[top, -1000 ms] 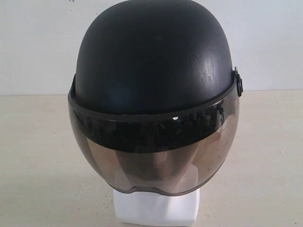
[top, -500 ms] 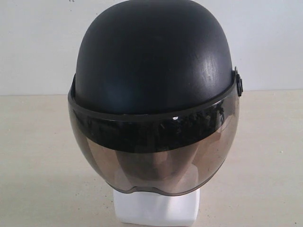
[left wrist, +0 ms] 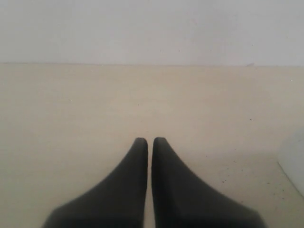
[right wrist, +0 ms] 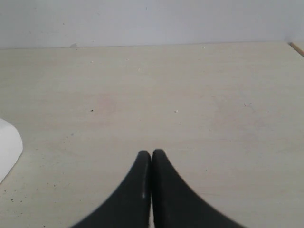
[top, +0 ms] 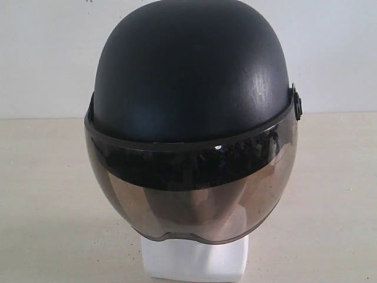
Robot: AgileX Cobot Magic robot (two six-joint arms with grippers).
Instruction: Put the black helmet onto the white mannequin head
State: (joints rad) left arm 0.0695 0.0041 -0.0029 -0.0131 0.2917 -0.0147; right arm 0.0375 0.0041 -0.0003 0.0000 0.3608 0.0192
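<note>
The black helmet (top: 191, 76) sits upright over the white mannequin head, filling the middle of the exterior view. Its smoky visor (top: 194, 188) is down over the face, so only the white neck base (top: 194, 259) shows below it. Neither gripper appears in the exterior view. My left gripper (left wrist: 150, 140) is shut with nothing in it, low over bare table; a white edge of the mannequin base (left wrist: 294, 161) shows at one side. My right gripper (right wrist: 151, 153) is also shut and empty, with a white corner of the base (right wrist: 8, 147) at the frame's side.
A pale beige table (top: 47, 194) runs back to a plain white wall (top: 47, 53). A table edge (right wrist: 297, 47) shows at the far corner in the right wrist view.
</note>
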